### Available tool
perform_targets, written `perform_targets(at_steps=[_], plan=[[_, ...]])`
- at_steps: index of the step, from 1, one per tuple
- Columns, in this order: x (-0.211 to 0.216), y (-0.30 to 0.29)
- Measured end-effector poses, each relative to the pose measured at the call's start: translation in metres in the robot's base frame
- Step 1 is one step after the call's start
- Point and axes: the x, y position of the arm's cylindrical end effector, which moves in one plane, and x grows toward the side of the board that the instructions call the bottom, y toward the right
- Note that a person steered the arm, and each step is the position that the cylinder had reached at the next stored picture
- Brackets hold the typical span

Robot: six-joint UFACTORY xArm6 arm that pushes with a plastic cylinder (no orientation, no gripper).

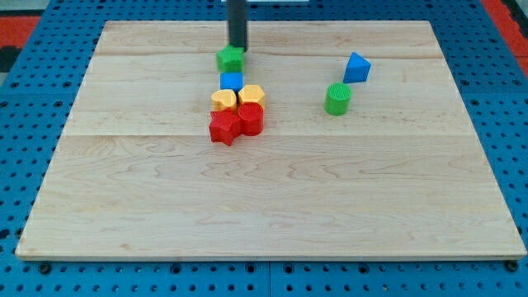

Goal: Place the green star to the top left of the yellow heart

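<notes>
Wooden board (272, 206) nearest camera, pale planks, bare front half; blue pegboard (511, 124) surrounds it. Central cluster: red star (223, 127) and red block (251, 119) in front, yellow heart (223, 100) beside yellow hexagon (252, 95), small blue cube (232, 81) behind. Green star (230, 58) at 12 o'clock of heart, just beyond blue cube. Tip (238, 48) touching star's far edge — no claw on rod, so nothing to spread or pinch. Star wants 10–11 o'clock of heart: likely re-approach from 3 o'clock side, push slowly toward 9 — avoid nudging blue cube. Green cylinder (337, 99), blue prism (356, 68) well apart at 3 o'clock.

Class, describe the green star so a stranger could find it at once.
On the wooden board, find the tight cluster of blocks left of centre. The green star tops that column, just above a blue block, with my tip touching it. The other green block stands apart, right.
</notes>
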Motion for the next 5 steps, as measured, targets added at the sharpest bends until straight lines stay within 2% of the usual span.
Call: perform_targets(at_steps=[3,4,5], plan=[[0.027,-0.066],[-0.007,-0.070],[-0.022,0.006]])
